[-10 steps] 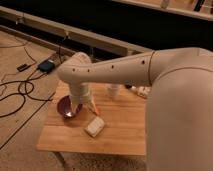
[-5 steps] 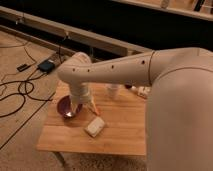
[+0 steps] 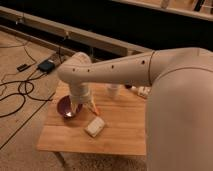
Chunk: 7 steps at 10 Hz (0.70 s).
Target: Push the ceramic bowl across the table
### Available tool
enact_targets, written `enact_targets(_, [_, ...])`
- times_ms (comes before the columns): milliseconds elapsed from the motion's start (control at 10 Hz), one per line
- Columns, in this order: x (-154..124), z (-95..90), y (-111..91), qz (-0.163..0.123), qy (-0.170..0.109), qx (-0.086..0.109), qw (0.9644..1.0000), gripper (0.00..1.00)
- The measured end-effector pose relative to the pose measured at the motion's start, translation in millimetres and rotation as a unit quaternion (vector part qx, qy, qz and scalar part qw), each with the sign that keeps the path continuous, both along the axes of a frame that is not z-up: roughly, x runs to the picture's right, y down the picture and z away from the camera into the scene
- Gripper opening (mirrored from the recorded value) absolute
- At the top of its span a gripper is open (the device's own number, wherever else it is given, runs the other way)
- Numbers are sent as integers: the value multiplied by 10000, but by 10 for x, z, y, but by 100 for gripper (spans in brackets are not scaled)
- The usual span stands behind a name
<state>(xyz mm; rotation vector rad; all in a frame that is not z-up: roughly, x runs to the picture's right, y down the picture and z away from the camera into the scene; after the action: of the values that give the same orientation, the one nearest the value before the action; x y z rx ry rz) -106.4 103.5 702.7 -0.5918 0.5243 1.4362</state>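
Note:
The ceramic bowl (image 3: 66, 106), small, round and dark maroon-purple, sits near the left edge of the light-brown wooden table (image 3: 120, 135). My gripper (image 3: 83, 106) hangs down from the big white arm right beside the bowl's right rim, one finger (image 3: 75, 107) over the rim and the other finger (image 3: 94, 106) to its right. The gripper is empty. The arm hides part of the bowl's right side.
A small white rectangular block (image 3: 95, 126) lies on the table just right of the bowl. A white cup (image 3: 113, 90) and small items (image 3: 141, 92) stand at the table's back. Cables (image 3: 20, 90) and a dark box (image 3: 46, 65) lie on the floor at left.

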Motion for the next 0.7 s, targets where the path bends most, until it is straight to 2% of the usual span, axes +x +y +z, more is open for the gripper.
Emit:
enact_targets(600, [15, 11, 4, 1, 13, -4, 10000, 65])
enact_targets(700, [121, 88, 9, -2, 105, 8, 9999, 65])
